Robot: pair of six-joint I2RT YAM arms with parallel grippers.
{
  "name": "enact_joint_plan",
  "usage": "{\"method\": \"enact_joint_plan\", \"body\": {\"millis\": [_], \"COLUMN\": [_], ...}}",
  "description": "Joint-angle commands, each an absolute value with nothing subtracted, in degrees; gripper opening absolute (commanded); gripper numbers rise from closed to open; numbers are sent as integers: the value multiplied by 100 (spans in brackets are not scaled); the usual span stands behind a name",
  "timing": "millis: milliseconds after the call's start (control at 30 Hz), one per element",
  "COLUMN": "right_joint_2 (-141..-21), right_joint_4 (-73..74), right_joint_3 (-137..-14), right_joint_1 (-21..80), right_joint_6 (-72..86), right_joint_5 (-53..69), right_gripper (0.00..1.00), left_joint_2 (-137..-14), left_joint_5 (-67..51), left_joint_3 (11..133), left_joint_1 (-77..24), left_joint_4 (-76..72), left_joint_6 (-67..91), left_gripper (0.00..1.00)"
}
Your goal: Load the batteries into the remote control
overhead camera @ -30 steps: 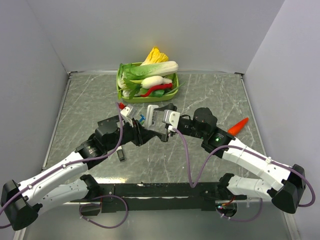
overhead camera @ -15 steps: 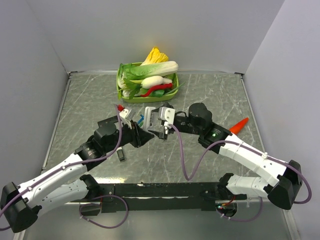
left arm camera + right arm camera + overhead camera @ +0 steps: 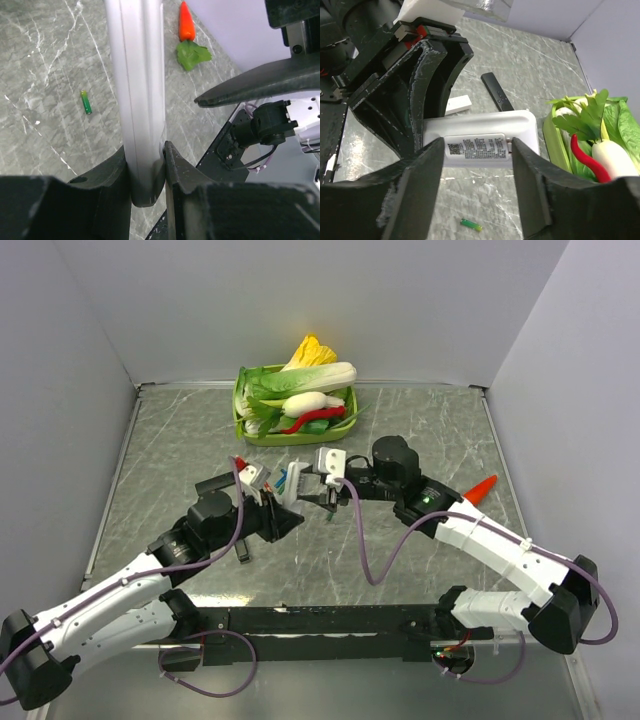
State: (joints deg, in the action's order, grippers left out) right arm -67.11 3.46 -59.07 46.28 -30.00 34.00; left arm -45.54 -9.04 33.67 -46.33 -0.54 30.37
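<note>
Left fingers (image 3: 280, 512), from above: pinched on one end of the white remote control (image 3: 297, 473), which they hold up over the middle of the worktop (image 3: 180, 440).
Right fingers (image 3: 318, 494), from above: a second ago they were wide apart beside the remote; now they have narrowed.
What that means: a second grip on the remote looks imminent, and no battery is in either hand yet, so loading has not begun.
Surroundings: a green basket (image 3: 290, 440) of vegetables sits at the back wall, away from both arms. A carrot (image 3: 480, 487) lies by the right forearm and a black remote (image 3: 243, 550) lies beside the left arm.

Left fingers (image 3: 185, 175), left wrist view: pressed on the remote's two sides, with its pale body running up through the frame.
Green battery (image 3: 86, 101): loose on the worktop, well apart from the remote.
Right side of frame: a dark finger of the other arm is close in.

Right fingers (image 3: 420, 190), right wrist view: apart, framing the remote's labelled face (image 3: 480, 145); whether they touch it cannot be told.
Green battery (image 3: 471, 225): on the worktop below, not yet picked up.
In the way: the left arm's black frame crowds the remote's left end. The black remote (image 3: 497, 97) and a small white piece (image 3: 457, 105) lie beyond.
</note>
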Motion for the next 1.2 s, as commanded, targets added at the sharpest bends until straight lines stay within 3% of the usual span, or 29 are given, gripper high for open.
{"method": "enact_joint_plan", "body": {"millis": [0, 233, 367, 500, 700, 733, 833, 933, 1167], "right_joint_2": [-6715, -6601, -6504, -6197, -5731, -5722, -5722, -5757, -6161], "right_joint_4": [1327, 1354, 1257, 950, 773, 791, 546, 27, -387], "right_joint_3": [-5625, -5563, -5511, -5414, -5528, -5641, -5669, -5555, -5792], "right_joint_1": [4843, 4904, 4939, 4939, 4931, 4931, 4931, 4922, 4931], "right_joint_6": [-2663, -2645, -2610, -2540, -2872, -2935, -3076, -3155, -3208], "right_joint_5": [4298, 4201, 4140, 3675, 2690, 2602, 2400, 2417, 2628], "right_gripper": [56, 36, 33, 36, 70, 80, 93, 99, 99], "left_joint_2": [-4517, -4658, -4676, -4711, -4772, -4781, -4764, -4764, -4772], "left_joint_5": [-633, -492, -501, -545, -773, -791, -905, -1098, -1345], "left_joint_3": [3595, 3586, 3551, 3533, 3507, 3550, 3603, 3656, 3691], "left_joint_1": [-4597, -4491, -4447, -4438, -4438, -4438, -4438, -4438, -4438], "left_joint_4": [-1389, -1301, -1266, -1073, -862, -800, -791, -826, -905], "left_joint_6": [2856, 2997, 3024, 3006, 2909, 2840, 2734, 2716, 2777], "left_gripper": [1, 1, 1, 1, 1, 1, 1, 1, 1]}}
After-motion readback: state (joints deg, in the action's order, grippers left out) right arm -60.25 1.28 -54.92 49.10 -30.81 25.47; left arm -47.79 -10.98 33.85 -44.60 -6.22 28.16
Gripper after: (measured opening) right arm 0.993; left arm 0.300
